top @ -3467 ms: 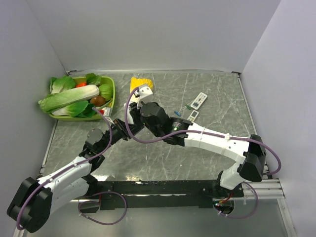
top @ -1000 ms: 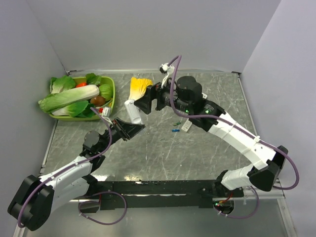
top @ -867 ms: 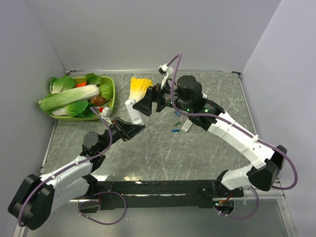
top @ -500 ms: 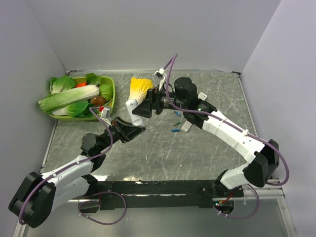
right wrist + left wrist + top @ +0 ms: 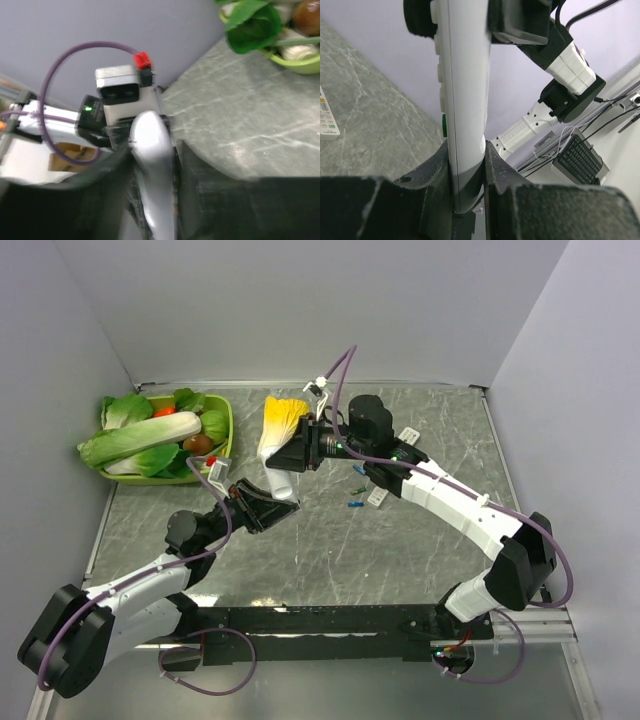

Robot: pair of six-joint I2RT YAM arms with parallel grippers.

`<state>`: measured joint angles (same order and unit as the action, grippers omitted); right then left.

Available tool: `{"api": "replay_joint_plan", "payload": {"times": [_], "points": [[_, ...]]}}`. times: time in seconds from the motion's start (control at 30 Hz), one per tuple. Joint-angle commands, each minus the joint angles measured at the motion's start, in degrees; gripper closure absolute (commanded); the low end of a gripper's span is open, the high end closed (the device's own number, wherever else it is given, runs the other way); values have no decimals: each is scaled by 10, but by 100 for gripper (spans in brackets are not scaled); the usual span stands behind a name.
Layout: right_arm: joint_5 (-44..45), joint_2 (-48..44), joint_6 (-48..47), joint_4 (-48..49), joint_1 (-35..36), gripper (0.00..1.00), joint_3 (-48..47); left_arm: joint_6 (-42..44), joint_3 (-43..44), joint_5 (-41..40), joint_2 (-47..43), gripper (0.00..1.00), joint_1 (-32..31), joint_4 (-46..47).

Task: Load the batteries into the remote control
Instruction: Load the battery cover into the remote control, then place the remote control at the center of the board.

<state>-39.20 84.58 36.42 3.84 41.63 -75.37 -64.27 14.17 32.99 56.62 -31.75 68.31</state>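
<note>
The white remote control [image 5: 274,476] is held off the table between both grippers. My left gripper [image 5: 262,508] is shut on its lower end; in the left wrist view the remote [image 5: 462,100] stands upright between the jaws of that gripper [image 5: 467,150]. My right gripper [image 5: 289,456] is shut on its upper end, and in the right wrist view the remote [image 5: 152,165] fills the gap of the gripper [image 5: 152,150]. A blue battery [image 5: 354,505] and a green battery [image 5: 359,488] lie on the table under the right arm.
A green basket [image 5: 228,430] of vegetables stands at the back left, also in the right wrist view [image 5: 295,62]. A yellow-and-white cabbage [image 5: 277,415] lies behind the grippers. A small white piece [image 5: 377,496] lies by the batteries. A second small remote [image 5: 327,117] lies on the table.
My right gripper has risen a little, still on the upper end of the remote. The left gripper has kept hold of it and shifted slightly right.
</note>
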Motion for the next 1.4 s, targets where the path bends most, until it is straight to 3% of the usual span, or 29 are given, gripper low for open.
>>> {"api": "replay_joint_plan", "payload": {"times": [0.0, 0.03, 0.13, 0.27, 0.3, 0.43, 0.5, 0.6, 0.73, 0.93, 1.37], "points": [[-25, 4, 11, 48, -5, 69, 10, 10, 27, 12, -5, 98, -4, 44], [-28, 3, 11, 52, -5, 81, 12, 9, 27, 15, -5, 98, -4, 45], [-34, 2, 13, 60, -5, 99, 21, 11, 28, 21, -1, 98, -4, 53], [-51, -2, 15, 79, -8, 100, 33, 16, 31, 31, 2, 98, -4, 52], [-54, -5, 15, 81, -8, 93, 34, 20, 32, 31, 0, 98, -4, 44], [-52, -20, 11, 79, -18, 44, 38, 64, 52, 23, -24, 98, -4, -60], [-41, -37, -6, 52, -32, 26, 37, 117, 66, 0, -39, 98, -4, -186], [-18, -67, -54, 1, -51, 11, 30, 184, 96, -34, -77, 98, -4, -327], [13, -110, -86, -49, -81, 7, 45, 223, 119, -71, -92, 98, -2, -420], [59, -145, -117, -94, -96, 4, 66, 180, 106, -88, -71, 98, 0, -416], [300, -30, -80, -185, 30, 0, -7, 111, 114, -70, 16, 98, -1, -334]]}}
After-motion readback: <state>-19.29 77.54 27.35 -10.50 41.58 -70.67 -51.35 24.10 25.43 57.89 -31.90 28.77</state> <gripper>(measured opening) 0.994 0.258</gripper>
